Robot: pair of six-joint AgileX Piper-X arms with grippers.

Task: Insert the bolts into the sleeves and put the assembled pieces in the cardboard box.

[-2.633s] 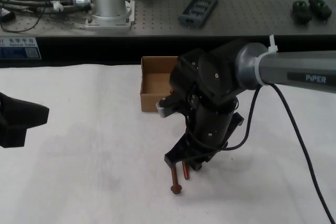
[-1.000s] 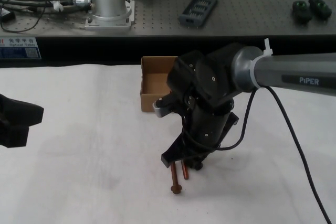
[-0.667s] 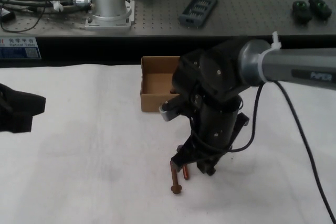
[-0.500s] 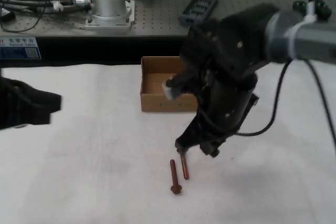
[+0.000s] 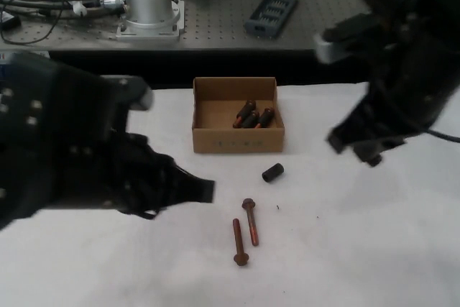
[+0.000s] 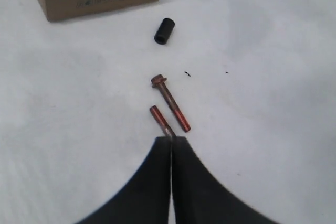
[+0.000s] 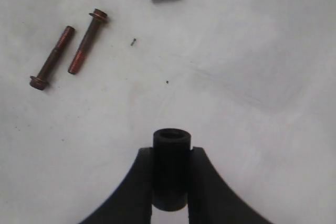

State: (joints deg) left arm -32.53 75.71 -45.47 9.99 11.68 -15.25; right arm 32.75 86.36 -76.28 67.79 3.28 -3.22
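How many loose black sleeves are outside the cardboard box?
2. One sleeve on the cloth lies in front of the cardboard box; one held sleeve sits in the jaws of the right gripper. More may lie hidden.

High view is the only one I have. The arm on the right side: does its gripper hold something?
Observer: Yes. The right gripper is shut on a black sleeve, whose open bore points away from the wrist.
Operator: And the other arm's gripper, is it open?
Observer: No. The left gripper is shut, its fingers pressed together, and its tip hides one end of a bolt that lies on the cloth.
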